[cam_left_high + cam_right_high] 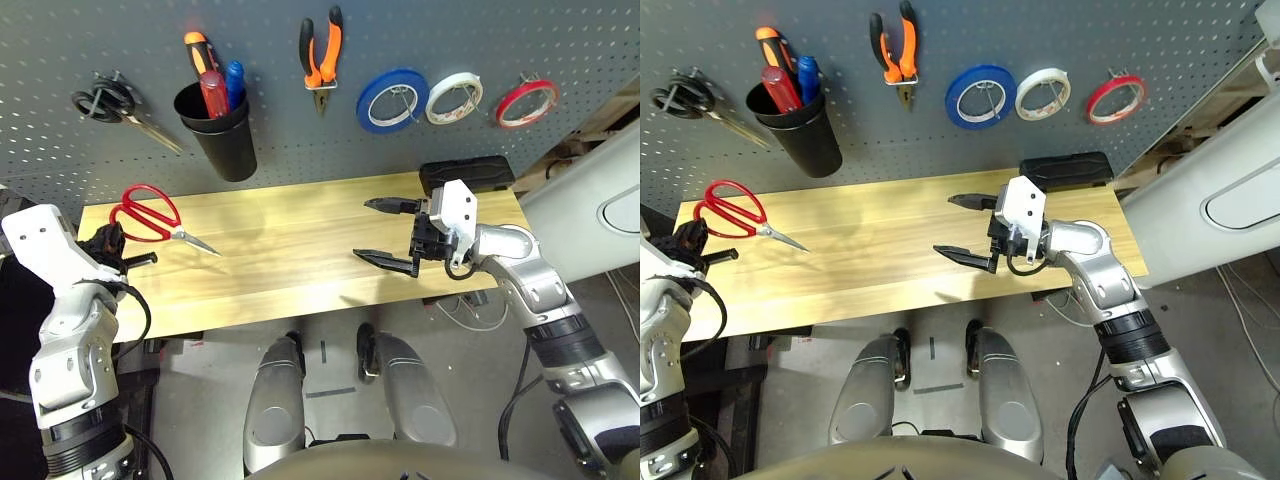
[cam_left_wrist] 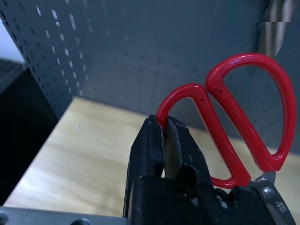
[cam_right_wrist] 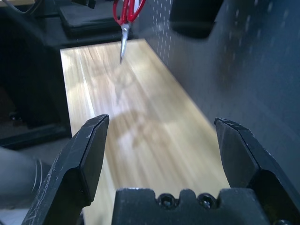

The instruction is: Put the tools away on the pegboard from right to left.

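Observation:
My left gripper (image 1: 112, 243) is shut on one handle loop of the red-handled scissors (image 1: 150, 213) over the table's left end, and the blades point toward the middle. In the left wrist view the fingers (image 2: 154, 140) pinch the loop of the scissors (image 2: 253, 108). My right gripper (image 1: 378, 231) stands open over the table's right half with nothing between its fingers (image 3: 89, 150). On the pegboard (image 1: 300, 140) hang the red tape ring (image 1: 527, 102) at far right and the orange-and-black pliers (image 1: 322, 55). The red-handled screwdriver (image 1: 213, 92) stands in the black cup (image 1: 222, 140).
Blue (image 1: 393, 100) and white (image 1: 454, 98) tape rolls hang between the pliers and the red ring. Black-handled scissors (image 1: 108, 104) hang at the board's far left. A black box (image 1: 467, 175) lies at the wooden table's (image 1: 290, 260) back right corner.

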Controlling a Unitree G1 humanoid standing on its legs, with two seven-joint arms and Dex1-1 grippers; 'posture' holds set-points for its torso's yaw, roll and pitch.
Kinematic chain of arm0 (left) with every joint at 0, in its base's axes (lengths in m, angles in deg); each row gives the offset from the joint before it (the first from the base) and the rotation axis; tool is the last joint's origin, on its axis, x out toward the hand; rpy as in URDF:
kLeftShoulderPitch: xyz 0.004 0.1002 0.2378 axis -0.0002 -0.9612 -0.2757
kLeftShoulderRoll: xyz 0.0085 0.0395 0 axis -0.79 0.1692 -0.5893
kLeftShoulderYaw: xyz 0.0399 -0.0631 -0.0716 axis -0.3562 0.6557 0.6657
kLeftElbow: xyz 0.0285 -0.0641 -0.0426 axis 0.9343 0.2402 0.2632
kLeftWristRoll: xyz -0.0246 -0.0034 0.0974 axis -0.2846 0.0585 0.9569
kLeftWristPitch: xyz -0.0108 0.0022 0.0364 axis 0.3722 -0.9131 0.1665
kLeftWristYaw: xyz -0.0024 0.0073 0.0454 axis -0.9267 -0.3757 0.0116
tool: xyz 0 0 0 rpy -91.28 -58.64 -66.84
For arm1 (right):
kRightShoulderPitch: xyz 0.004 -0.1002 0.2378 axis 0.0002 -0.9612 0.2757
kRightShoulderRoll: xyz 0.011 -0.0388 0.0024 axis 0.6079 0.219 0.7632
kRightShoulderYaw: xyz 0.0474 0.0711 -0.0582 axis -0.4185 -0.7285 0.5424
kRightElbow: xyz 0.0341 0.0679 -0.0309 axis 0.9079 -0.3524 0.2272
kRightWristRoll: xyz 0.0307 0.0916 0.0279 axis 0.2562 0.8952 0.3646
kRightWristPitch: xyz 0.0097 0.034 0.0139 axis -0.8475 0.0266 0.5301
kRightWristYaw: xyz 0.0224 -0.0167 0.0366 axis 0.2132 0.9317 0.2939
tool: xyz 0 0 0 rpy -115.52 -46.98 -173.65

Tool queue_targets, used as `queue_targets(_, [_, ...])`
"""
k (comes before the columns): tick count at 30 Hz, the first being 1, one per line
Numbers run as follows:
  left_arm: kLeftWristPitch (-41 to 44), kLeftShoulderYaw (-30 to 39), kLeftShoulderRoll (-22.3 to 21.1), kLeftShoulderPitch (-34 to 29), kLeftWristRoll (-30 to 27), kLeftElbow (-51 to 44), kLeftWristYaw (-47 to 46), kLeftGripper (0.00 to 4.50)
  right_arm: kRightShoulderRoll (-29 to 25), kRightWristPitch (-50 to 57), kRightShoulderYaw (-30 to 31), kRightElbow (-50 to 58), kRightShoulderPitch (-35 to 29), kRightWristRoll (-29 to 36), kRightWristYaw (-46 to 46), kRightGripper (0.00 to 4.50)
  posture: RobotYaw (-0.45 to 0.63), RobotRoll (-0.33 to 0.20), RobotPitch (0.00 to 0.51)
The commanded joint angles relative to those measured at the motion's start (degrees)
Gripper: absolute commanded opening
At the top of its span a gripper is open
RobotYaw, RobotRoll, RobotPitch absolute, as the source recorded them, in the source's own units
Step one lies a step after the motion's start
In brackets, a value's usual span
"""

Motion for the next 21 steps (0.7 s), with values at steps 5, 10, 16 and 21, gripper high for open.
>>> queue_targets(5, [-5.4,2.3,-1.6,1.9,-1.9,-0.8,2.2,0.02,-0.3,0.5,-5.1,0.9,0.4,6.5,-2.5,4.50,0.13,0.000,0.102])
queue_targets(10, [-9.3,3.8,-3.4,2.9,-4.3,0.0,5.6,0.02,-1.9,8.1,-11.6,8.2,1.4,15.9,-0.7,4.50,0.11,0.000,0.096])
queue_targets(16, [-11.6,4.5,-5.5,3.9,-5.7,2.2,7.8,0.02,-5.2,14.2,-14.7,10.9,1.8,20.8,-1.8,4.50,0.09,0.000,0.089])
queue_targets(21, [-13.2,3.1,-6.8,6.1,-5.4,5.9,8.5,0.02,-5.8,15.5,-15.8,11.0,2.1,21.9,-2.1,4.50,0.07,0.000,0.081])
